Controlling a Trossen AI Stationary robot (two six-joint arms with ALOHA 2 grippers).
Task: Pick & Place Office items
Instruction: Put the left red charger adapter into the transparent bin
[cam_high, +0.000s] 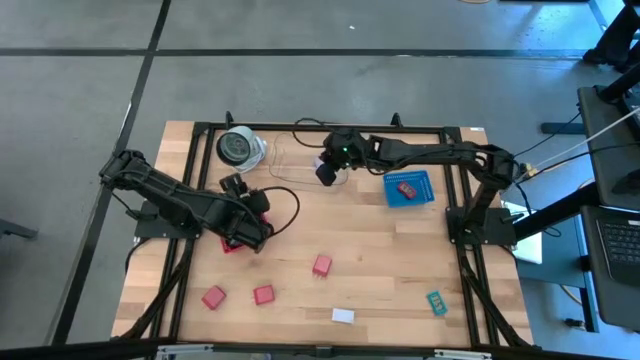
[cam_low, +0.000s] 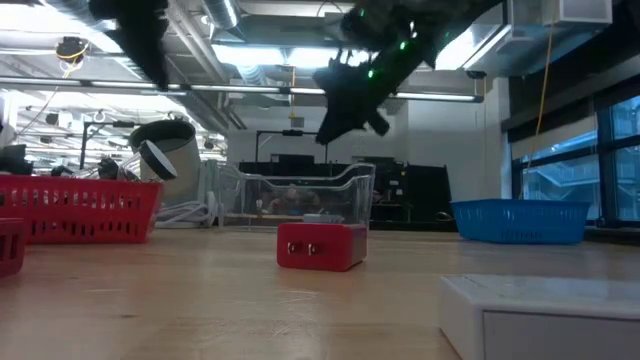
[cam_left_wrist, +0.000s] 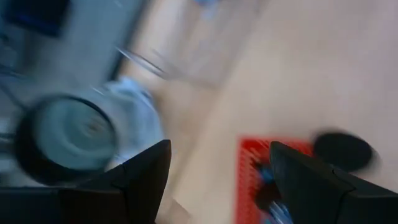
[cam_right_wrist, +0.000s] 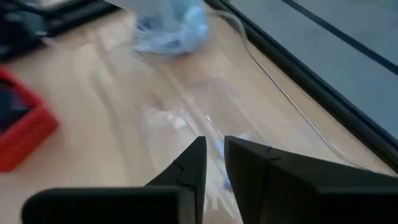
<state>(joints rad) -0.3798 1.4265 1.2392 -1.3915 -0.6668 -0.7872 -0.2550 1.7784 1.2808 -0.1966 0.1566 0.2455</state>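
Red blocks (cam_high: 264, 294), a white block (cam_high: 343, 316) and a green tag (cam_high: 435, 301) lie toward the table's (cam_high: 380, 250) six o'clock edge. Right gripper (cam_right_wrist: 214, 163), nearly pressed together, hovers over the clear tray (cam_low: 295, 195); left gripper (cam_left_wrist: 217, 171) is spread. Only the low view shows two metal prongs on one red block's (cam_low: 321, 245) face.

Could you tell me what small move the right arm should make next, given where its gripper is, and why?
Probably lower the right gripper a little and open it. It hangs over the clear tray with its fingers nearly closed, and a pale blue bit shows between the fingertips in the right wrist view, though I cannot tell what it is. The left gripper moves open over the red tray.
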